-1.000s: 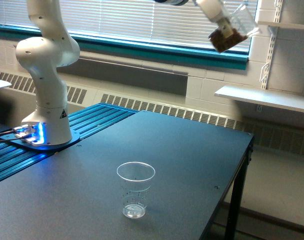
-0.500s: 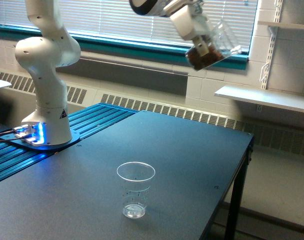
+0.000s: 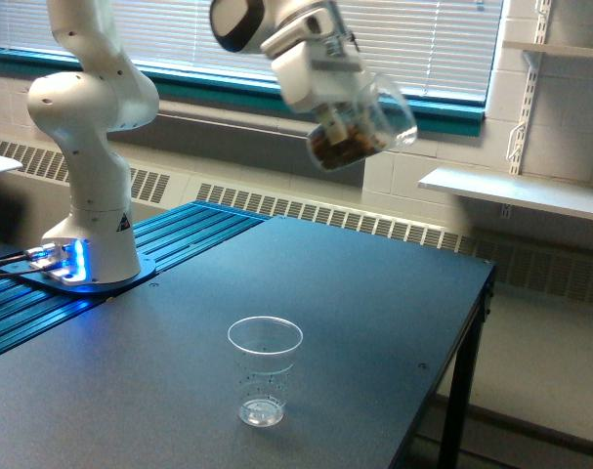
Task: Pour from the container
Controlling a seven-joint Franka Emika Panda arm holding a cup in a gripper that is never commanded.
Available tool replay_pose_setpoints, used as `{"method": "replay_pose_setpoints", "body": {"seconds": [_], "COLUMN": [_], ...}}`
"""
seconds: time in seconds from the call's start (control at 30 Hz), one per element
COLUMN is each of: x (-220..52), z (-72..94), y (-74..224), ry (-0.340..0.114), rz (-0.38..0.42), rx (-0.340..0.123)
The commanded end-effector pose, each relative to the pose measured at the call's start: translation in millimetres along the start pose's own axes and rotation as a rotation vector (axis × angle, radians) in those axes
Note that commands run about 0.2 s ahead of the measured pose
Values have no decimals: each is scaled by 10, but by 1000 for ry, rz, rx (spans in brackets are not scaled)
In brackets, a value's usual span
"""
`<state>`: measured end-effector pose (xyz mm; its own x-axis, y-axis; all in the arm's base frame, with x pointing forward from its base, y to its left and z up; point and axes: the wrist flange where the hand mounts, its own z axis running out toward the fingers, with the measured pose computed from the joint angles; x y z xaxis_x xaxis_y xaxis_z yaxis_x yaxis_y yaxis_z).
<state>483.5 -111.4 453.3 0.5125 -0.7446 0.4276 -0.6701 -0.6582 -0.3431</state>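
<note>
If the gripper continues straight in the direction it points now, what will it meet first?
The gripper points down and toward the exterior view's right, with the container of brown material in its grasp. Along that line the first surface is probably the dark table, right of the empty plastic cup. Depth is unclear.

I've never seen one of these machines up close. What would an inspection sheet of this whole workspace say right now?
Surface: dark table, flat, with a blue ribbed panel at the exterior view's left.
Job's things: container, clear, tilted, brown material inside, held high above the table; nothing spilling.
Other cup: thin plastic cup upright on the table, looks empty, nearer the camera than the container.
Clutter: nothing seen.
Gripper: gripper shut on the container; fingers mostly hidden.
Cables: dark cables run to the lit arm base.
Surroundings: window blinds, wall heater vents, white shelves at the exterior view's right.
</note>
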Motion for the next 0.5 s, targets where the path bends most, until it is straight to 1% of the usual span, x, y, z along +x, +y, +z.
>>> {"method": "replay_pose_setpoints", "body": {"seconds": [0.03, 0.13, 0.27, 0.37, 0.5], "x": [54, 43, 31, 5, -28], "z": [37, 83, 128, 168, 222], "y": [308, 427, 590, 713, 872], "ry": [12, 9, -5, -3, -14], "rz": [5, 14, 27, 29, 30], "rx": [-30, -50, -62, -83, -112]}}
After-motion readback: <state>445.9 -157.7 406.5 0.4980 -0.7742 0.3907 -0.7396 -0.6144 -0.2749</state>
